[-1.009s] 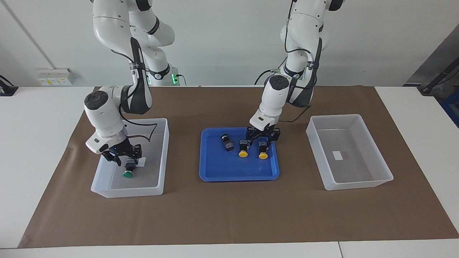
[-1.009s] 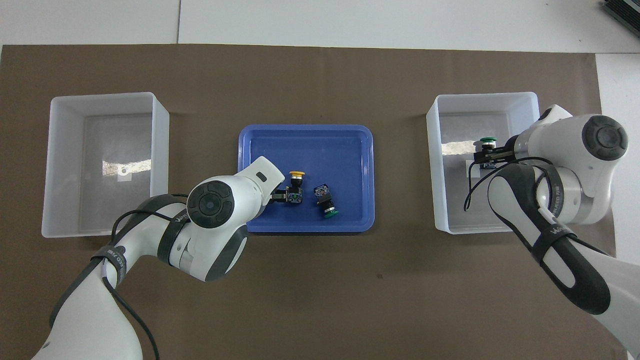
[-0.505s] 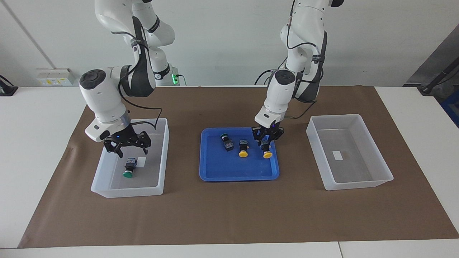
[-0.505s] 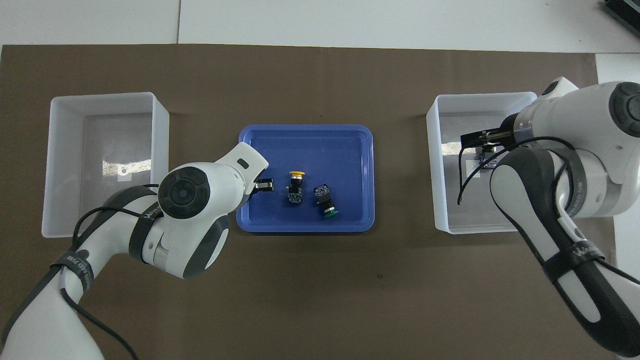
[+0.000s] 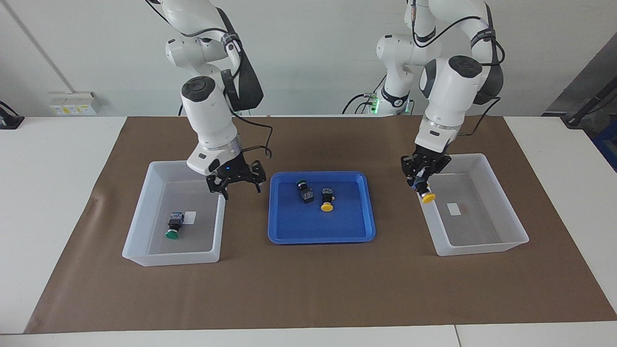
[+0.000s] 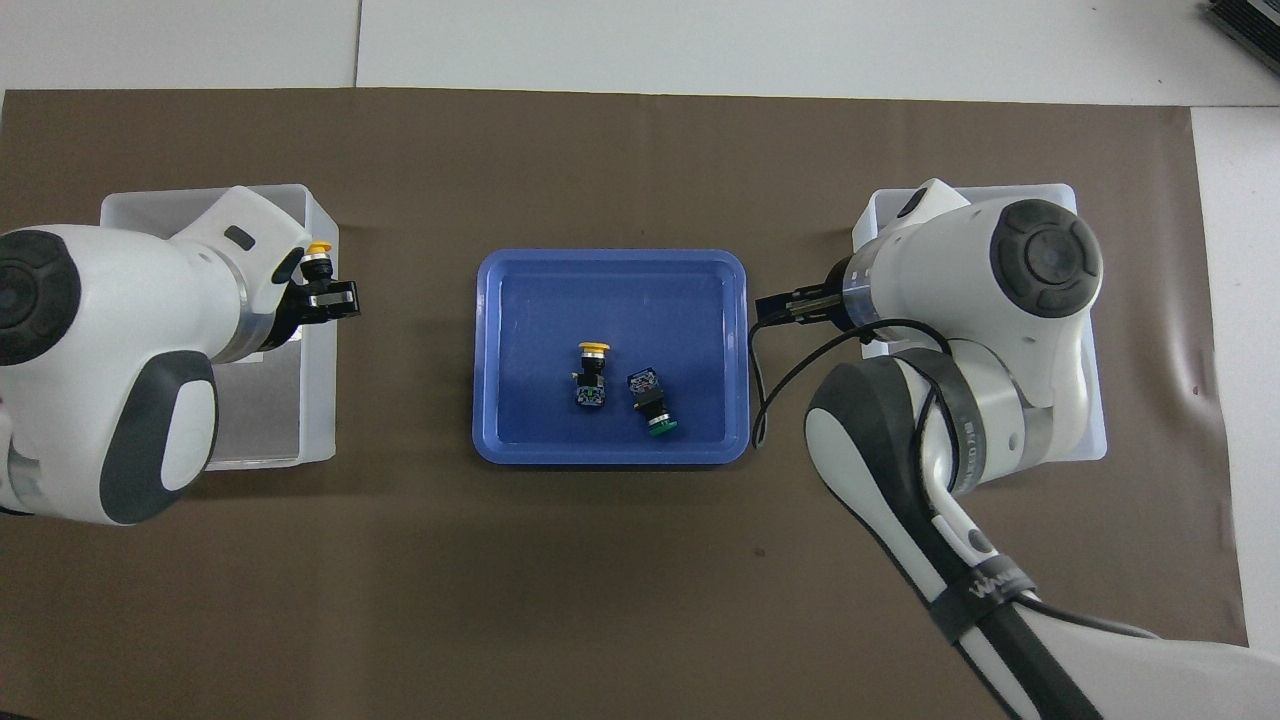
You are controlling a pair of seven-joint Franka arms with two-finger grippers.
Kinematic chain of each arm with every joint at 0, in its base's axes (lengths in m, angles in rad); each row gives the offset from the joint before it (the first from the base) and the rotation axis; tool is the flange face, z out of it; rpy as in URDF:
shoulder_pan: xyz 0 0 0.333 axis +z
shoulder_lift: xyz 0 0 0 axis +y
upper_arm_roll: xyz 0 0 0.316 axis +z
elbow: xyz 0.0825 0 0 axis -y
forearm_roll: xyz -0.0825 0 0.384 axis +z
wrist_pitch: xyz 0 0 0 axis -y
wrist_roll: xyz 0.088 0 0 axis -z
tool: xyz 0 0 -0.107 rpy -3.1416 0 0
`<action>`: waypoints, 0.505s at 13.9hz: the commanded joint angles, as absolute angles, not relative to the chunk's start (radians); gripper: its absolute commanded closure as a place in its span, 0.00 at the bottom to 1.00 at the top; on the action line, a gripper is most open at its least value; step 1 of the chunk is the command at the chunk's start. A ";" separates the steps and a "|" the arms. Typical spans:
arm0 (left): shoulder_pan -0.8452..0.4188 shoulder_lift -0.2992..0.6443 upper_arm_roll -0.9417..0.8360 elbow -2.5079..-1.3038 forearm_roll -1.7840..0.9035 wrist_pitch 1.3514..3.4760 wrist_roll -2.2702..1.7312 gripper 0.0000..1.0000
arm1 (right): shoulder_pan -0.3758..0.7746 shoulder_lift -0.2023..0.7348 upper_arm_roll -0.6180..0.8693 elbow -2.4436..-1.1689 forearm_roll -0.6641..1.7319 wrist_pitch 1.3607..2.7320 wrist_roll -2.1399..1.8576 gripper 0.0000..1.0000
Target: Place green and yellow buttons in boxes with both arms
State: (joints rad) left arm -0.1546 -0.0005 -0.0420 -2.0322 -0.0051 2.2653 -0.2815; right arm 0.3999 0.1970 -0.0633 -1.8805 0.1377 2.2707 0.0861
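One yellow button (image 5: 426, 193) hangs sideways in my clamped left gripper (image 5: 424, 179) over its box's (image 5: 482, 243) tray-side rim, while my right gripper (image 5: 235, 180), spread wide and empty, hovers between the other box (image 5: 168, 255) and the blue tray (image 5: 318, 236).

Two white jointed arms, glossy rounded shells, dark grey elbow covers, round black caps on joints. Black cables strapped along each. Left gripper (image 5: 421, 185) and right gripper (image 5: 235, 182): black two-finger linkages. Blue light on right wrist; green glow at the bases.
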 commanded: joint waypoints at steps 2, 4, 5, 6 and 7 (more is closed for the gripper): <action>-0.020 0.044 -0.052 -2.028 -0.093 2.322 -0.051 1.00 | 0.521 0.256 -0.066 -1.893 0.190 2.377 0.153 0.00; 0.029 0.051 -0.052 -2.028 -0.139 2.339 0.068 1.00 | 0.572 0.284 -0.066 -1.928 0.190 2.471 0.146 0.00; 0.044 0.058 -0.052 -2.028 -0.140 2.350 0.086 1.00 | 0.596 0.291 -0.066 -1.939 0.190 2.499 0.146 0.00; 0.046 0.072 -0.052 -2.029 -0.140 2.371 0.086 1.00 | 0.603 0.305 -0.066 -1.937 0.190 2.505 0.146 0.00; 0.049 0.078 -0.051 -2.032 -0.140 2.384 0.089 1.00 | 0.612 0.319 -0.066 -1.939 0.190 2.520 0.147 0.00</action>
State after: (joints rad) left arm 0.0399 0.0615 -0.0393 -2.0329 -0.1229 2.3462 0.0645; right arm 0.6039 0.3097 -0.0619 -1.9240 0.1710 2.4863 0.1488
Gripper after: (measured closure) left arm 0.599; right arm 0.000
